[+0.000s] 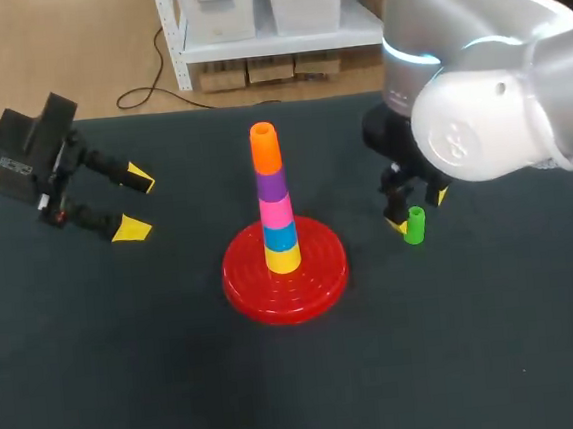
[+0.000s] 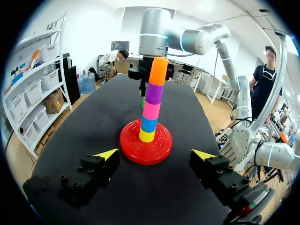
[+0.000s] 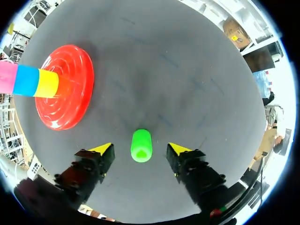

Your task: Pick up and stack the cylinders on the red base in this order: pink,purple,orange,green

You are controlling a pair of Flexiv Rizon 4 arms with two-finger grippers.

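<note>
- While the green cylinder point(image 3: 141, 146) stands upright on the worktop point(image 3: 187, 70) between its fingers, untouched, the right claw point(image 3: 141, 149) is wide open, holding nothing
- Handling, judged: light, rigid, smooth plastic; liable to tip or slip; take squarely across the round wall, mid-height
- Red base point(image 3: 70, 108), stack topped by orange cylinder point(image 1: 265, 148): ahead, off to one side
- Left claw point(image 1: 136, 203): open, empty

Green cylinder point(image 3: 141, 146), red ringed base point(image 1: 317, 274)
</note>
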